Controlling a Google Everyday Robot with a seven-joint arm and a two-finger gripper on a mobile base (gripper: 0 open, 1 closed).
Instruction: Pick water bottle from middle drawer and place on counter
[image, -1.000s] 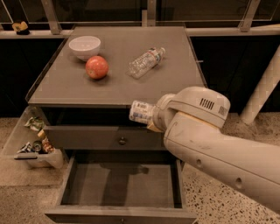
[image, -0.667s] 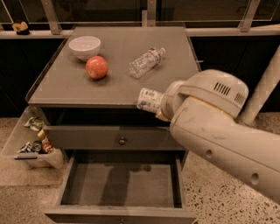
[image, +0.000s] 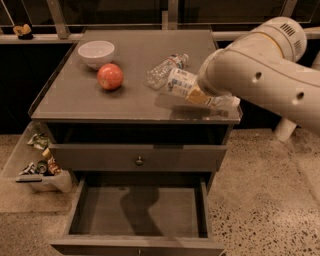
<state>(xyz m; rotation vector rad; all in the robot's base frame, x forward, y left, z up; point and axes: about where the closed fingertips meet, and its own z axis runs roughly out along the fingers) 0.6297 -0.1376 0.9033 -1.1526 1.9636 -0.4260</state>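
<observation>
The gripper (image: 199, 95) pinches the water bottle (image: 181, 83), tilted just above the counter (image: 75, 105) — near its front-right corner. Released at this tilt, it may roll off that edge or knock the ribbed bottle (image: 164, 71) lying mid-counter.

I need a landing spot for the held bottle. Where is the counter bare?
Bare: front-left of the counter, nearer than the apple and bowl, and the back strip behind the ribbed bottle. Crowded: right front, where the gripper holds the water bottle.
</observation>
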